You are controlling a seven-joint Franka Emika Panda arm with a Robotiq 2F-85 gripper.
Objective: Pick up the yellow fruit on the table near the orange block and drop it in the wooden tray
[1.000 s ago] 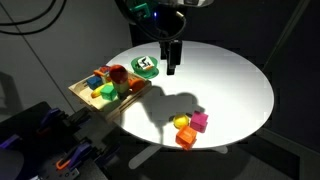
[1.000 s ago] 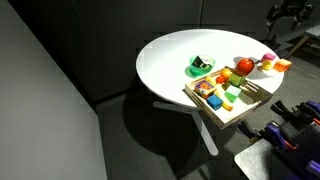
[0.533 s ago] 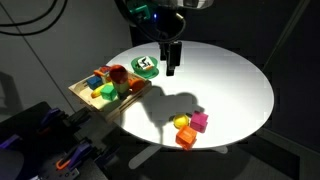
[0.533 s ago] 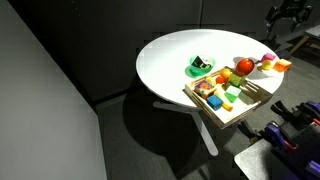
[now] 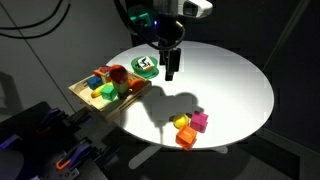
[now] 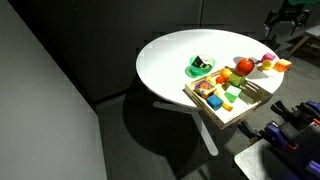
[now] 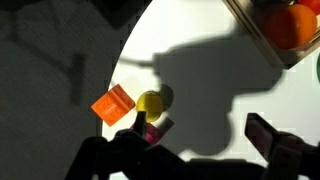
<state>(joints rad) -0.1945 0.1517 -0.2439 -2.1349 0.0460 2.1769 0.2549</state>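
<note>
Your gripper (image 5: 170, 68) hangs above the white round table (image 5: 235, 80), close to the far edge in an exterior view. It is not touching anything. It is well away from a small green plate (image 5: 146, 66).

In the wrist view, one dark finger (image 7: 268, 138) shows at the bottom. The other side is a dark blur, so the fingers look wide apart, but you cannot be fully sure. Nothing is held between them.

The yellow fruit (image 5: 181, 122) sits on the table by the near edge, well apart from your gripper. The orange block (image 5: 185, 138) is right beside it, even closer to that edge. A pink block (image 5: 200, 122) sits on the fruit's other side.

The wooden tray (image 5: 78, 93) rests at the table's edge on the left of that picture. It holds colored blocks and toy fruit.
</note>
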